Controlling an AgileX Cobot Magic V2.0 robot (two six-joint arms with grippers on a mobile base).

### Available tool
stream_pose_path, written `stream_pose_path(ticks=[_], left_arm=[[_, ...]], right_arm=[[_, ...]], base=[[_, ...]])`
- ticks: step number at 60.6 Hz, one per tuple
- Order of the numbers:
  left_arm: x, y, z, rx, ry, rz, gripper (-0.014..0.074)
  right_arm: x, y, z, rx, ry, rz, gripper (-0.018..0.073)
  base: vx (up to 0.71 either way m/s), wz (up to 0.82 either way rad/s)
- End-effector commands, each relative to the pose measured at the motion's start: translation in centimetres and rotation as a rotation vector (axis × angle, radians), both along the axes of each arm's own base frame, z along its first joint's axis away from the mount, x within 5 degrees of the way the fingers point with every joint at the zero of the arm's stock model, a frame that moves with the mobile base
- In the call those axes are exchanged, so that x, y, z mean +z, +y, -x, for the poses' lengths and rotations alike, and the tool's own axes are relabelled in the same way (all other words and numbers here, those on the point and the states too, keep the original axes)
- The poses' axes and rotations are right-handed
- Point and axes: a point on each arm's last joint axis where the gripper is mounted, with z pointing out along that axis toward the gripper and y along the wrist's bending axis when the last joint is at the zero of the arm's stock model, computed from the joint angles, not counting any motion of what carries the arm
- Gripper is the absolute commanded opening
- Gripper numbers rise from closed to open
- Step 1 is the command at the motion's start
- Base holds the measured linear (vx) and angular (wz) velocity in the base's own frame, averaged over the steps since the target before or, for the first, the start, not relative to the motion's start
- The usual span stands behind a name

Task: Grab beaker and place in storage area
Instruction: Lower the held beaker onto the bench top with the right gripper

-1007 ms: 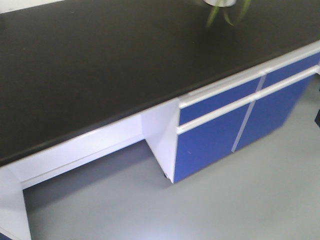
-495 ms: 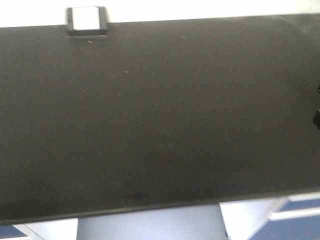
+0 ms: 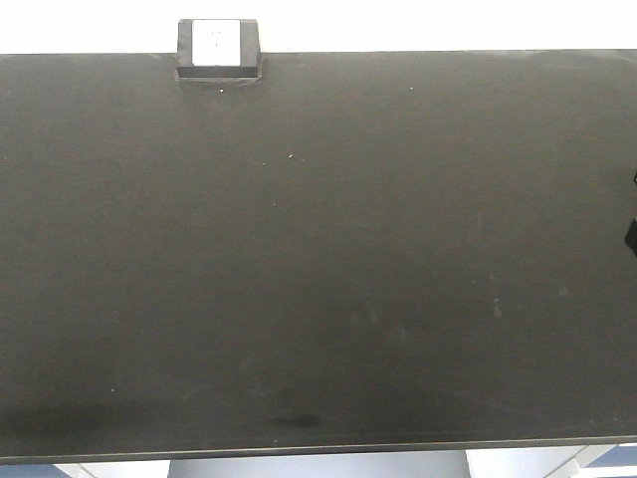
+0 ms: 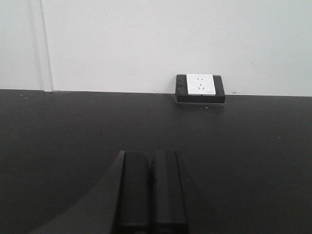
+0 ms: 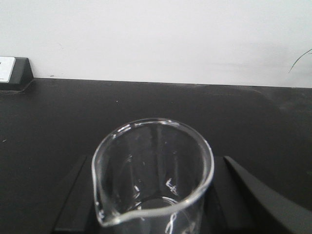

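The beaker, small and of clear glass with its pouring lip toward the camera, stands upright between my right gripper's black fingers. My right gripper is shut on it and holds it over the storage area, a wide matte black benchtop. The small black box with a white face sits at the bench's rear edge and also shows in the left wrist view. My left gripper is shut and empty above the benchtop, facing the box. Only a bit of my right gripper shows in the front view, at the right edge.
A white wall rises directly behind the bench. A thin green leaf pokes in at the far right of the right wrist view. White and blue cabinet fronts show below the bench's front edge.
The front view has swung from the bench's corner and blue drawers to face the benchtop squarely. The black box has come into view and shifted right and slightly down.
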Motion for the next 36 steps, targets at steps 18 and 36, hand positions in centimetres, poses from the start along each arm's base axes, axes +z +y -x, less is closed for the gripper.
stream_pose_path(ticks=[18,36], left_arm=[[0.12,-0.15,0.04,-0.019,-0.08,0.01,-0.0008],[0.12,-0.15,0.04,-0.019,-0.08,0.01,-0.0008]], right_arm=[[1.67,0.2,-0.17,0.027,-0.105,0.014,-0.0003],[2.48,0.56,-0.37,0.065,-0.199,0.005,-0.0003]], base=[[0.0,0.0],[0.0,0.0]])
